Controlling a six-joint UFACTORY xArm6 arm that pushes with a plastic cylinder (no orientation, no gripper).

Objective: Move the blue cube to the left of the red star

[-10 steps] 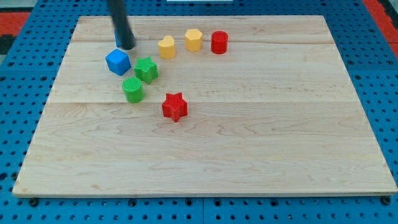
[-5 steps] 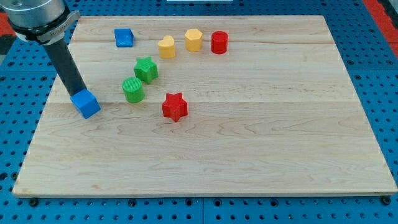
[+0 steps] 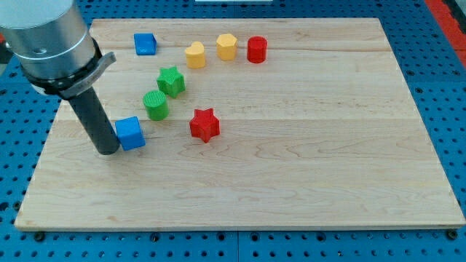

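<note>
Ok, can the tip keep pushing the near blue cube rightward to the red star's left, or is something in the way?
Probably yes. My tip sits against the blue cube on its left side, and bare board lies between it and the red star. The green cylinder sits just above that path, so clearance is slim.

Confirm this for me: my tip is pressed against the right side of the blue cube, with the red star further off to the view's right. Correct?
Not quite. The camera view shows my tip against the left side of the blue cube, not its right side. The red star does lie further off to the view's right.
</note>
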